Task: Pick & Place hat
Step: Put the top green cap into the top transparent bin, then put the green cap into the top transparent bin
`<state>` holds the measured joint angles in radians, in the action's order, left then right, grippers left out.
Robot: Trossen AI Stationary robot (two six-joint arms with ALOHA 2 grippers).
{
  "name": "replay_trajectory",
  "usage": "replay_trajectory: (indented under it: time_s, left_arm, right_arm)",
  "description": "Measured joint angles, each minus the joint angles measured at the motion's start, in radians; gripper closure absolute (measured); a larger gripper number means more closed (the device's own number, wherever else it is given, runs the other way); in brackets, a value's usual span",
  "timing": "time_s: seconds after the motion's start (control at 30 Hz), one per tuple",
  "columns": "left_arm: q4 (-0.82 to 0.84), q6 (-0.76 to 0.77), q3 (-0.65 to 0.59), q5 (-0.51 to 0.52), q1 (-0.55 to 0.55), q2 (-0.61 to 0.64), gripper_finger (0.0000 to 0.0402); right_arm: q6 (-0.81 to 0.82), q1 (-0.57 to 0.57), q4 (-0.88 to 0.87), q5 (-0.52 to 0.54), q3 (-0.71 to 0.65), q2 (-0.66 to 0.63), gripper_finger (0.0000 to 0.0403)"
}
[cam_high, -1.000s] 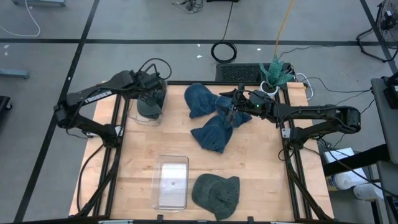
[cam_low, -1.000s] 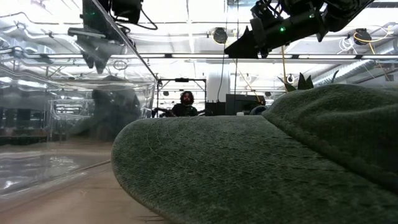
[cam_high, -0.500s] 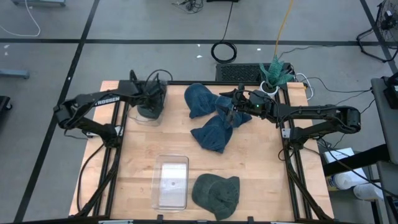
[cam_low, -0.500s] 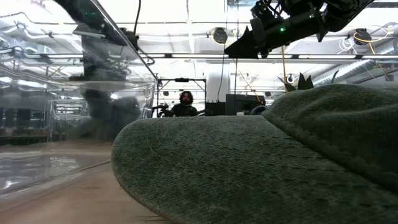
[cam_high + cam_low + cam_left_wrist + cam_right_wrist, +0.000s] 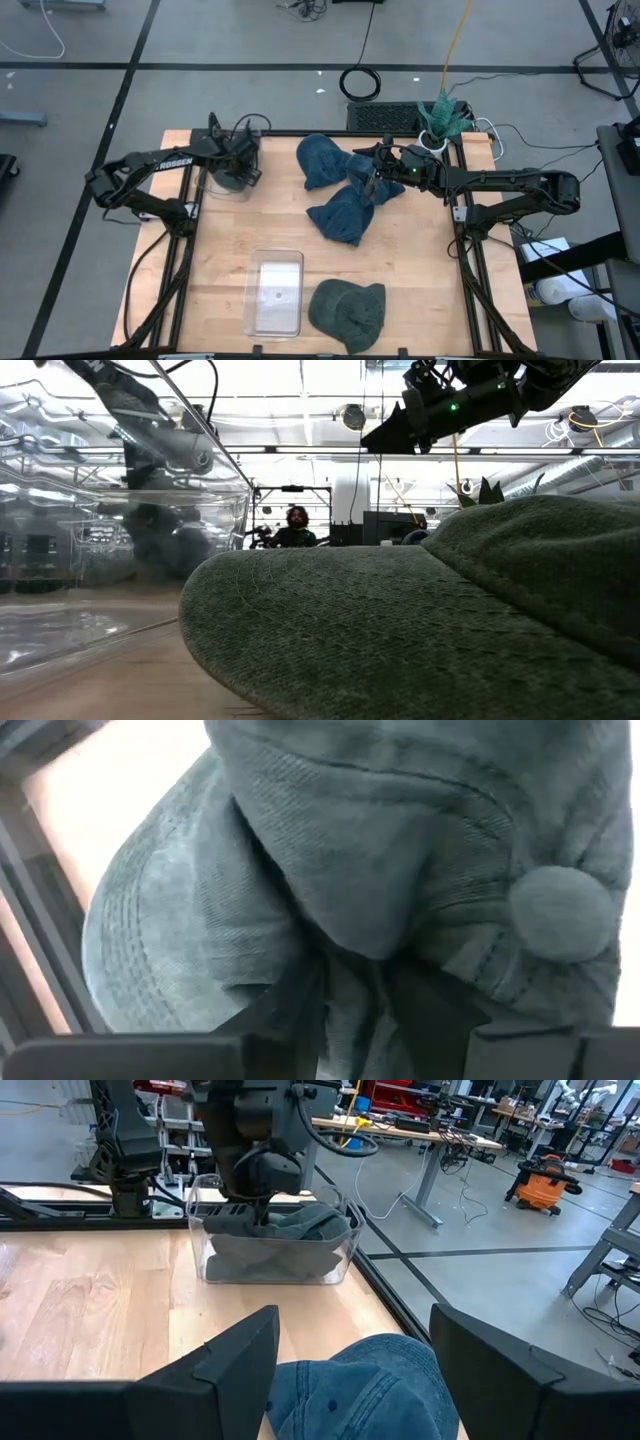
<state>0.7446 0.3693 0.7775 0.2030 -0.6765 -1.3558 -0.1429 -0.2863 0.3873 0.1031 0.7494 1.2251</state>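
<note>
- Tabletop [image 5: 220, 250]: wood, framed by dark rails; middle strip bare, most free room there.
- Blue hats [image 5: 340, 190]: pile at far-centre. Right pincer [image 5: 372, 181] hovers over them, fingers wide apart, holding nothing.
- Green hat [image 5: 348, 312]: near edge, beside an empty clear bin [image 5: 275, 292].
- Far-left clear bin [image 5: 272, 1245]: grey-green hat [image 5: 400, 870] lies inside, by the tabletop edge.
- Left pincer [image 5: 241, 166]: dropped lower into that bin vs 1 s ago, fingers narrowing around the hat's folds; can't tell if grip is firm. Likely grasp in progress.
- Tight: bin walls close round the pincer; straight-up exit looks safest.
</note>
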Motion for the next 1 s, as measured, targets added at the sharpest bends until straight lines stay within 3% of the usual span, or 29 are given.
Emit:
replay_trajectory:
  time_s: [0.3, 0.6, 0.87, 1.0]
  left_arm:
    - [0.183, 0.005, 0.157, -0.009, 0.014, -0.001, 0.0282]
    - [0.196, -0.123, 0.283, 0.007, 0.059, 0.038, 0.0282]
    - [0.168, -0.335, 0.297, 0.005, 0.085, 0.215, 0.0282]
    - [0.066, -0.482, 0.283, -0.149, 0.105, 0.356, 0.0282]
  right_arm:
    - [0.0, 0.0, -0.003, 0.0, 0.0, 0.0, 0.0156]
    - [-0.001, 0.0, -0.011, 0.0, 0.0, 0.0, 0.0156]
    - [-0.002, 0.0, -0.017, 0.0, 0.0, 0.0, 0.0156]
    - [-0.003, 0.0, -0.016, 0.0, 0.0, 0.0, 0.0156]
